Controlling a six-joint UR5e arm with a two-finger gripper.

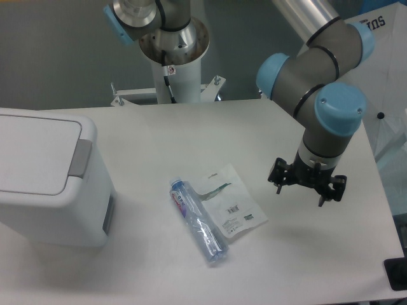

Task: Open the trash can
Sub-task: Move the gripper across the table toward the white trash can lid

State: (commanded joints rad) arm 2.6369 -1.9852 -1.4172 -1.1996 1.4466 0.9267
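The trash can (44, 178) is a large white boxy bin at the left of the table. Its flat lid (32, 152) lies closed, with a grey latch tab (80, 159) at its right edge and a grey panel (108, 215) on the right side. My gripper (307, 190) hangs above the table at the right, far from the bin. Its fingers point down and stand apart with nothing between them.
A clear plastic bottle (198, 221) lies on the table between the bin and the gripper. A white plastic packet (229, 202) lies beside it. The arm's base column (173, 57) stands at the table's back edge.
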